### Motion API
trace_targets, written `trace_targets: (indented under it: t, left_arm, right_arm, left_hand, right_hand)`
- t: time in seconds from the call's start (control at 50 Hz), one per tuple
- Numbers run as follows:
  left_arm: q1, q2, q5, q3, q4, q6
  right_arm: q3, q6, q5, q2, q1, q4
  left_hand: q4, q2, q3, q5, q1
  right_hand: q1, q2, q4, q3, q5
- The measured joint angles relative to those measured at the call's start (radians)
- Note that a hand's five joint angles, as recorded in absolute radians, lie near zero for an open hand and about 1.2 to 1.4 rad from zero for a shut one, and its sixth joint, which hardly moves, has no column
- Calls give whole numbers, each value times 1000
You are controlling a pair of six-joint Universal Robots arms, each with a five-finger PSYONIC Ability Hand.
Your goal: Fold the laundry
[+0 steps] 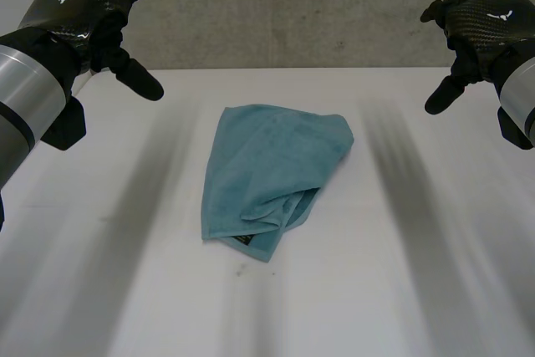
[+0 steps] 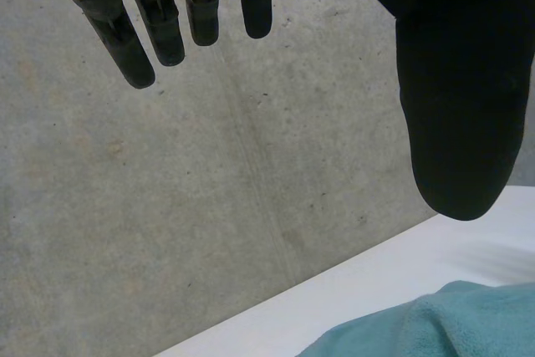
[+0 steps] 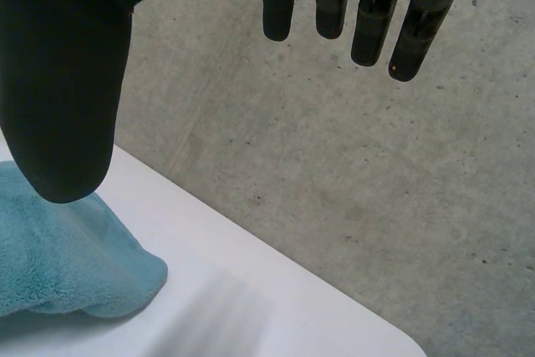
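A teal towel lies crumpled in a loose fold on the middle of the white table, with a small dark label at its near edge. My left hand hovers high above the table's far left, open, holding nothing. My right hand hovers at the far right, open and empty too. Both are well clear of the cloth. In the left wrist view the towel shows beneath the thumb, and the fingers are straight. In the right wrist view the towel's edge lies below the thumb.
A grey concrete wall stands right behind the table's far edge. White tabletop stretches on both sides of the towel and in front of it.
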Motion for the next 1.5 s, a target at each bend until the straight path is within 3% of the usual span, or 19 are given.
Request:
trace_targets:
  t: [0.24,0.48,0.62,0.7,0.84,0.92,1.02,1.06,1.08,1.12,1.18,1.32,1.5]
  left_arm:
    - [0,-3,0,-4,0,0]
    - [-7,-79,-8,-24,-4,-9]
    - [-33,-169,-62,-74,-6,-67]
    - [-39,-198,-120,-133,5,-122]
    - [-12,-188,-158,-261,60,-152]
    - [5,-164,-158,-322,82,-150]
    - [24,-125,-154,-396,96,-147]
    - [29,-113,-153,-414,98,-147]
    - [31,-108,-152,-421,98,-147]
    - [34,-98,-151,-432,99,-147]
    - [35,-93,-149,-436,102,-147]
    - [33,-93,-127,-429,129,-148]
    - [-16,-110,-59,-388,166,-184]
  right_arm:
    - [1,-9,-13,0,1,-1]
    - [40,-120,-167,59,21,2]
    - [22,-225,-261,163,105,-14]
    - [-38,-318,-334,291,200,-36]
    - [-146,-375,-380,485,287,-93]
    - [-198,-389,-374,573,312,-139]
    - [-298,-464,-304,720,344,-221]
    - [-332,-502,-267,757,350,-238]
    - [-346,-520,-250,770,352,-243]
    - [-378,-564,-206,794,355,-251]
    - [-399,-591,-177,798,357,-252]
    - [-419,-564,-146,698,356,-249]
    - [-374,-319,-80,391,353,-240]
  left_hand:
    - [0,0,0,0,0]
    - [2,2,0,-1,3]
    - [2,2,0,-1,3]
    - [0,0,0,0,0]
    - [0,0,0,0,0]
    - [0,0,0,0,0]
    - [0,0,0,0,0]
    - [0,-1,0,0,0]
    - [0,-1,0,0,0]
    - [0,-1,0,0,0]
    - [0,-1,0,0,0]
    - [0,-1,0,0,0]
    - [0,-1,0,0,0]
  right_hand:
    - [0,0,0,0,0]
    - [0,0,0,0,0]
    - [0,0,0,0,0]
    - [0,0,0,0,0]
    - [0,0,0,0,0]
    - [50,75,61,81,66]
    - [337,402,389,408,371]
    - [337,402,389,408,371]
    - [541,659,631,648,610]
    - [738,904,891,899,865]
    - [752,954,951,954,910]
    - [752,954,956,959,914]
    - [752,954,956,964,914]
